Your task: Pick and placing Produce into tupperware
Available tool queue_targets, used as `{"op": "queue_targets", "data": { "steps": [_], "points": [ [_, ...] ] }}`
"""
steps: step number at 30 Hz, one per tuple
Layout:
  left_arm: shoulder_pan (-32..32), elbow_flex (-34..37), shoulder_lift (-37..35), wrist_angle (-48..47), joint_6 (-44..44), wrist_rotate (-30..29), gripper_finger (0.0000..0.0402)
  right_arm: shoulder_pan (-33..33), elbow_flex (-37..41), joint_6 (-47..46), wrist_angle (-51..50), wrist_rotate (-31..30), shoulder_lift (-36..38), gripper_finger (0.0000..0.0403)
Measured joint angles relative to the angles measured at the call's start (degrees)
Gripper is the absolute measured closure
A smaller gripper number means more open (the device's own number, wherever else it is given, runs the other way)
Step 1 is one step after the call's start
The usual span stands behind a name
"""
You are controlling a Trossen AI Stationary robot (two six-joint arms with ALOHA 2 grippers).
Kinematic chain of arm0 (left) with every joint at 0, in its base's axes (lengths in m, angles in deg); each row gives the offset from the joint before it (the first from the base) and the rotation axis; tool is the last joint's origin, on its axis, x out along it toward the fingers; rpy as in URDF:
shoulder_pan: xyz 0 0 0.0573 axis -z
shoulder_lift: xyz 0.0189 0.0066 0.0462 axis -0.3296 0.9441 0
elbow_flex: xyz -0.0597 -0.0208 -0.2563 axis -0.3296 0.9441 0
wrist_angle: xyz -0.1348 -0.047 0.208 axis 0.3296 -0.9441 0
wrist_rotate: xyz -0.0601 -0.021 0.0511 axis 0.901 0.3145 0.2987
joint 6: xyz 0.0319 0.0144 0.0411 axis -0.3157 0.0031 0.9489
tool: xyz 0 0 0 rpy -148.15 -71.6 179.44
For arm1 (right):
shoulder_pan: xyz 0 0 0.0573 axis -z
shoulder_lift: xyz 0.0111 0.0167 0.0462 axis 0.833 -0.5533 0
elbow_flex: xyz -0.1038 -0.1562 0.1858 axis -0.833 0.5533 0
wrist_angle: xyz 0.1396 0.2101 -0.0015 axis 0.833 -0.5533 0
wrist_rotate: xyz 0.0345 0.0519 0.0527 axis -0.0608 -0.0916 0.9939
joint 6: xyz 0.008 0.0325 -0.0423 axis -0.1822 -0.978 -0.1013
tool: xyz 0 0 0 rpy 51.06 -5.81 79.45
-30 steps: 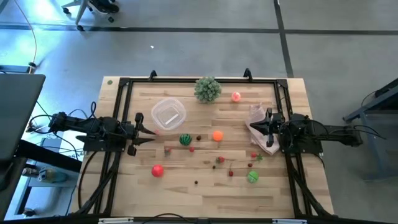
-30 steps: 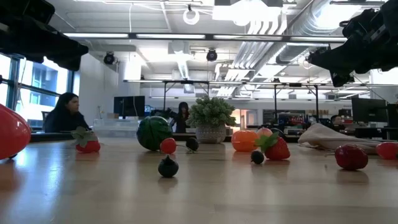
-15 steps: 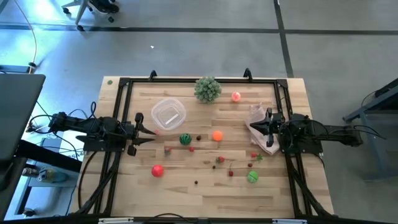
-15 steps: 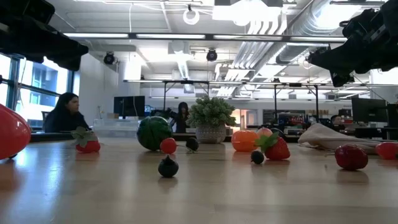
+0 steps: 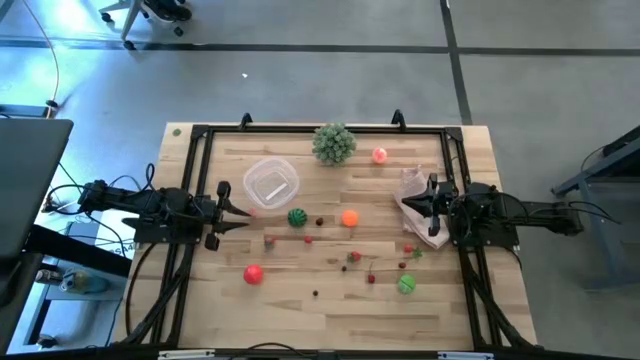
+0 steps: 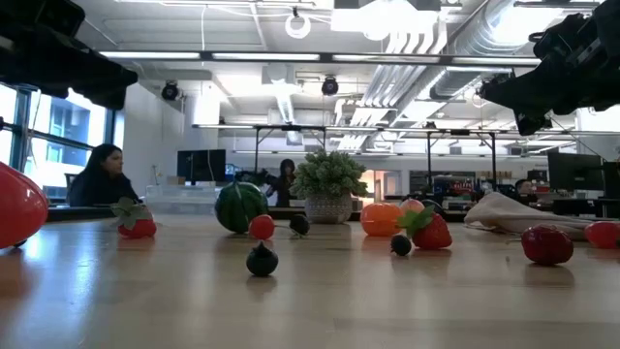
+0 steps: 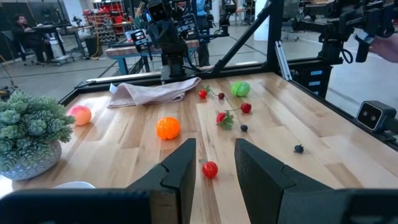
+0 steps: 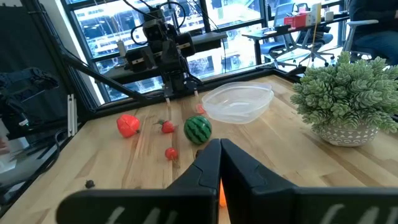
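The Produce lies scattered on the wooden table: a striped green ball (image 5: 297,217), an orange ball (image 5: 349,217), a pink ball (image 5: 380,155), a red ball (image 5: 253,273), a light green ball (image 5: 406,285) and small berries between them. The clear tupperware (image 5: 270,184) stands on its base near the table's left side. My left gripper (image 5: 222,210) hovers open at the left edge, beside the tupperware. My right gripper (image 5: 428,208) is shut and hangs raised at the right edge, above the pinkish-white bag. Its shut fingers point at the striped green ball (image 8: 198,129).
A bushy pale-green potted plant sits at the far edge. The pinkish-white bag (image 5: 413,195) lies under the right gripper. A black frame (image 5: 300,129) runs around the table. People sit in the room beyond the table (image 6: 102,174).
The striped green ball has rolled a little toward the table's far edge, with no gripper on it. Both arms have kept still.
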Motion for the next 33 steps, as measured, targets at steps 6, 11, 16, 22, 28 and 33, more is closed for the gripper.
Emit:
{"op": "queue_targets", "data": {
  "steps": [6, 11, 16, 22, 28, 33],
  "points": [
    [0.00, 0.00, 0.00, 0.05, 0.96, 0.01, 0.0300, 0.00, 0.02, 0.02, -0.02, 0.00, -0.01, 0.0402],
    [0.00, 0.00, 0.00, 0.29, 0.98, -0.01, 0.0300, 0.02, 0.02, 0.02, 0.07, -1.11, -0.02, 0.0402],
    [0.00, 0.02, -0.01, 4.29, 0.98, -1.00, 0.0300, 0.00, 0.07, -3.89, 0.77, -2.40, -0.02, 0.0402],
    [0.00, 0.02, -0.02, 7.78, -2.78, -1.13, 0.0300, 0.01, 0.11, -7.49, 3.98, -4.88, -0.01, 0.0402],
    [0.00, 0.02, -0.02, 9.60, -5.40, -1.33, 0.0300, 0.02, 0.11, -10.22, 6.58, -8.45, -0.02, 0.0402],
    [0.00, 0.02, -0.02, 13.22, -5.28, -2.30, 0.0300, 0.02, 0.11, -13.55, 6.81, -10.09, -0.02, 0.0402]
  ]
}}
